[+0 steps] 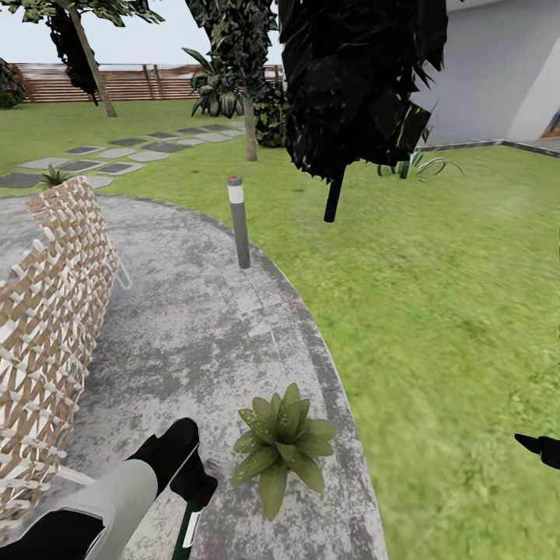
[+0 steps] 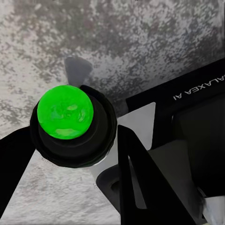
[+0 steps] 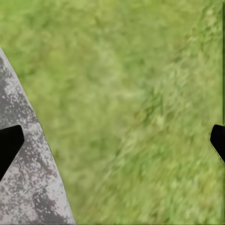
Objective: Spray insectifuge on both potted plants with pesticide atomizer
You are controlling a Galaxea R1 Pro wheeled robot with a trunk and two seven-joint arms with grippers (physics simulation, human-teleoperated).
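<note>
The pick-up is judged done: at the lower left of the head view the left gripper is clenched on the pesticide atomizer, whose slim dark green body with a pale strip hangs below the jaws toward the frame edge. In the left wrist view the atomizer is seen end-on, a dark round body with a bright green glossy spot at its middle, held over the mottled grey patio. Whether any spray is being released cannot be told.

Just right of the gripper, 1 potted plant sits on the patio near its edge, a low rosette of pointed green leaves; its pot is hidden beneath them. A 2nd small rosette is seen far off at the upper left, by the stepping slabs, behind the wicker furniture. Both plants are judged yet to be covered.

A grey bollard lamp stands at the patio rim. At the far right, the right gripper hangs over the lawn; in the right wrist view its fingertips are spread wide, holding nothing.
</note>
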